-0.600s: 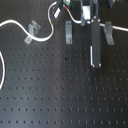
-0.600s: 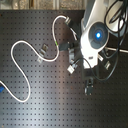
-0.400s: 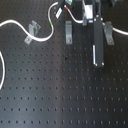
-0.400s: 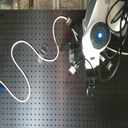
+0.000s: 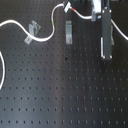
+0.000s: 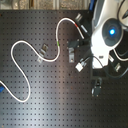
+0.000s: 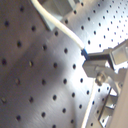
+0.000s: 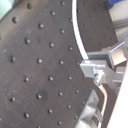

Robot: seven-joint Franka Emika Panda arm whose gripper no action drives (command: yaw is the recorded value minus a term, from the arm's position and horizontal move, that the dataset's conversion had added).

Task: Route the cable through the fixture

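My arm (image 5: 102,20) is cut off by the first exterior view's top edge. My gripper (image 5: 105,54) is too blurred there to tell how its jaws stand. The cable (image 5: 15,23) runs off the first exterior view's left edge.

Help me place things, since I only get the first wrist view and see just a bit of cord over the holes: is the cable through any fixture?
Observer: Not the tall one. In the first exterior view the cable arcs up and past the upright fixture without entering it.
Operator: Is there another fixture?
Observer: Yes, a smaller fixture toward the first exterior view's left. The cable runs right at it, but I cannot tell whether it is threaded.
Operator: Where does the slack go?
Observer: In the second exterior view it snakes in a wide S out to the second exterior view's left edge, and its green band sits between the two fixtures.
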